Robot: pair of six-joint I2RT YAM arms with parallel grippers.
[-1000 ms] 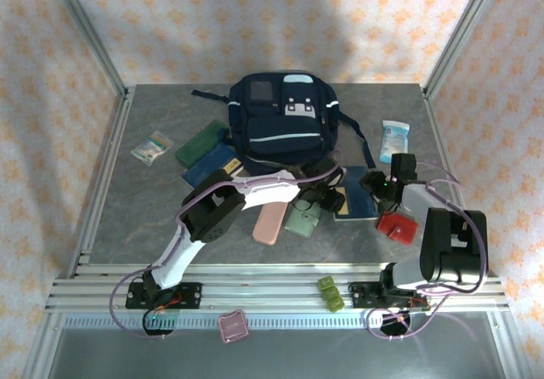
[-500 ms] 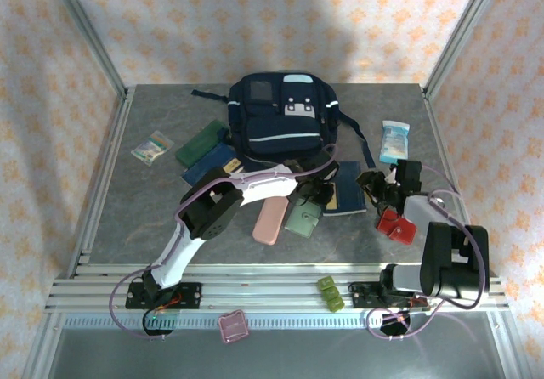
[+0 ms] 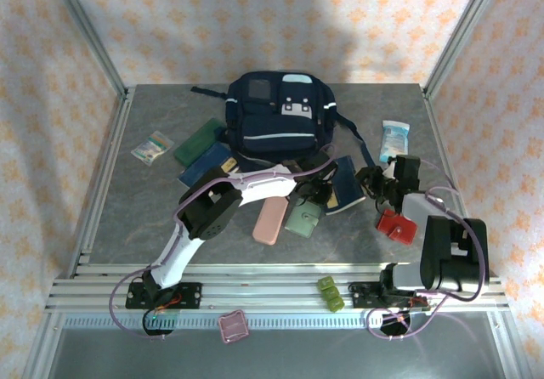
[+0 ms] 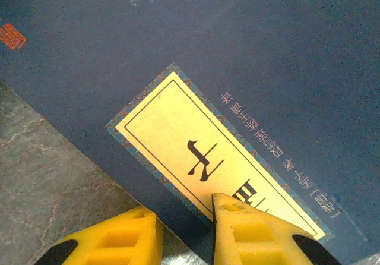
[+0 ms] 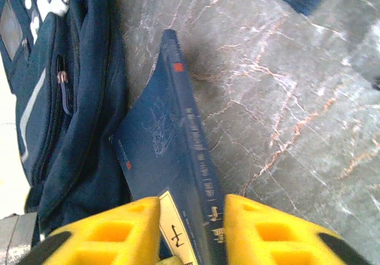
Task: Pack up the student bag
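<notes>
Left gripper (image 4: 185,217) is clenching the flat navy paper booklet (image 4: 267,57) beside the big navy-blue fabric backpack (image 5: 71,116). Right gripper (image 5: 191,208) is straddling its spine, and I cannot tell whether it is clamping. Both should be lifting evenly.

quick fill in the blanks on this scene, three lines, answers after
1. The navy booklet in the left hand has a ___ label.
2. In the right wrist view, the student bag lies against the booklet's ___ side.
3. In the top view, the red pouch lies on the ___ half of the table.

Missing words: yellow; left; right
</notes>
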